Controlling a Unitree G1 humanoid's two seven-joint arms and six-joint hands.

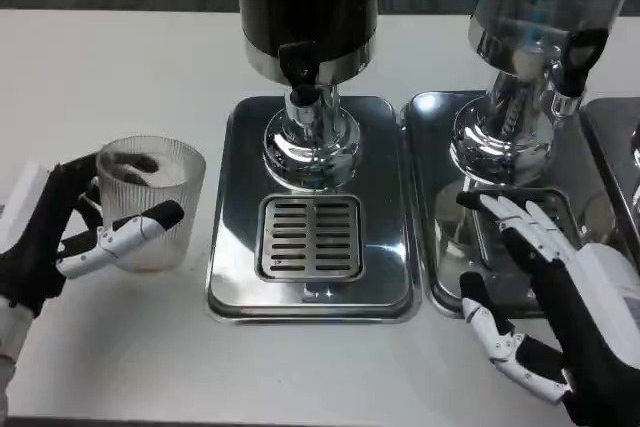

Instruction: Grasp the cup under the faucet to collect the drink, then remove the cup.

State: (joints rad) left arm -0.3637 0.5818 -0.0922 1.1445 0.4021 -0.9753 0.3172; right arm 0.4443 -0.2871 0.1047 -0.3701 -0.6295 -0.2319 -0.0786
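A clear ribbed cup (152,199) is held just above the white table left of the dispenser's steel base. My left hand (60,237) wraps it from the left, a finger lying across its front. The black faucet (298,64) hangs from the dark drink dispenser (305,2) above the slotted drip grate (309,237); nothing stands on the grate. My right hand (545,292) hovers with fingers spread over the front of the second steel base at the right, holding nothing.
A second dispenser (540,7) with a clear tank stands on its own steel tray (440,197) to the right. The first steel tray (235,257) lies between the cup and my right hand. Bare white table runs along the front edge.
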